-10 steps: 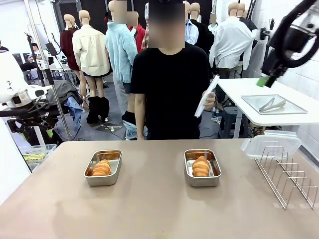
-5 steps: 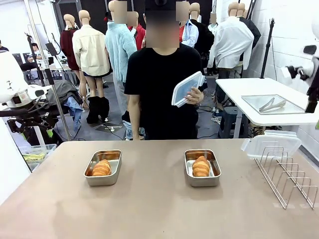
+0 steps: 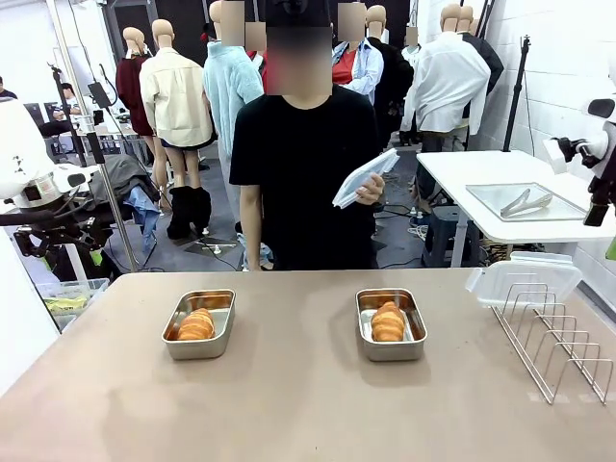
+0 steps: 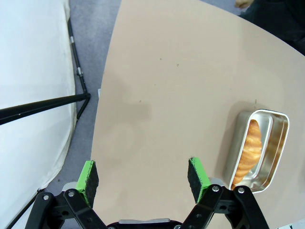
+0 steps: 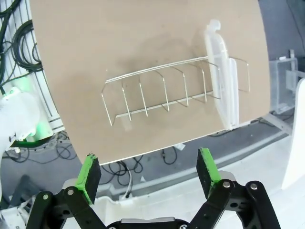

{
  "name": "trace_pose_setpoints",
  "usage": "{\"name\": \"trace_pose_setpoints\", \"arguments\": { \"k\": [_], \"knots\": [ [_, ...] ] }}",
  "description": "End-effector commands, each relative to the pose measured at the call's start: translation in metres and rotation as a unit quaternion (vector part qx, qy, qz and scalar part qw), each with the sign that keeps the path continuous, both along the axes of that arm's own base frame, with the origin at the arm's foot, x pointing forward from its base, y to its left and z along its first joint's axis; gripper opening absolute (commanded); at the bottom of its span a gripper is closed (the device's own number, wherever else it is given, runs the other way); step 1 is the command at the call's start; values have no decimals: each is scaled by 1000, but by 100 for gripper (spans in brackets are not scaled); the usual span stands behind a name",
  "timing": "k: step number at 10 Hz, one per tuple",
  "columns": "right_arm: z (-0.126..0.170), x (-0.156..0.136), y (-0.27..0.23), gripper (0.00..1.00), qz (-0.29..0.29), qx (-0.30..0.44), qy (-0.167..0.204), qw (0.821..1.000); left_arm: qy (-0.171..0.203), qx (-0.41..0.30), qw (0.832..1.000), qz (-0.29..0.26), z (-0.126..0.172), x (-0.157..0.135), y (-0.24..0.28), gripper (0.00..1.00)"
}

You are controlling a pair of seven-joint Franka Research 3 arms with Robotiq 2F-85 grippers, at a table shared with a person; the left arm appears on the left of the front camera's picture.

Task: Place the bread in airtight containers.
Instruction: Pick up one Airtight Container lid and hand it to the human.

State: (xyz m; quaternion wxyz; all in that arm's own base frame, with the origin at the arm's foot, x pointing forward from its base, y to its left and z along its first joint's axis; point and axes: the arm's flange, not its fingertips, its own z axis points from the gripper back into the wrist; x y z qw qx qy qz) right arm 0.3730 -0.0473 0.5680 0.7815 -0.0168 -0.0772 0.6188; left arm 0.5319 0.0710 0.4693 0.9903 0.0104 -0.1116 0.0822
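Left rectangular steel tin (image 3: 197,349) and right steel tin (image 3: 390,351) — lidless, a golden croissant roll (image 3: 195,324) in each.
Left gripper (image 4: 143,174) and right gripper (image 5: 147,167) gape empty — wide tan table (image 3: 289,414) bare at the near edge.

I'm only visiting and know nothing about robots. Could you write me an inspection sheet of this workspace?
Surface: tan table, no spills seen.
Job's things: left tin and right tin, both uncovered, hold the left roll and right roll. One clear lid is in the person's hand; a second lid leans in the wire rack.
Clutter: nothing seen beyond the rack.
Grippers: left gripper open, above the table; right gripper open, above the rack; both hold nothing.
Cables: loose cables on the floor.
Surroundings: side table with tray and tongs.
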Motion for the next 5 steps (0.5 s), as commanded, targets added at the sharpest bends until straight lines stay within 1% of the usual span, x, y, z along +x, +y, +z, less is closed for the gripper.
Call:
{"name": "trace_pose_setpoints", "arguments": {
  "k": [1,5],
  "knots": [
    [2,0,3,100,-8,-10,7,1000,2,-1,1000,4,1,-1,1,97],
    [2,0,3,100,-8,-10,7,1000,2,-1,1000,4,1,-1,1,97]
  ]
}}
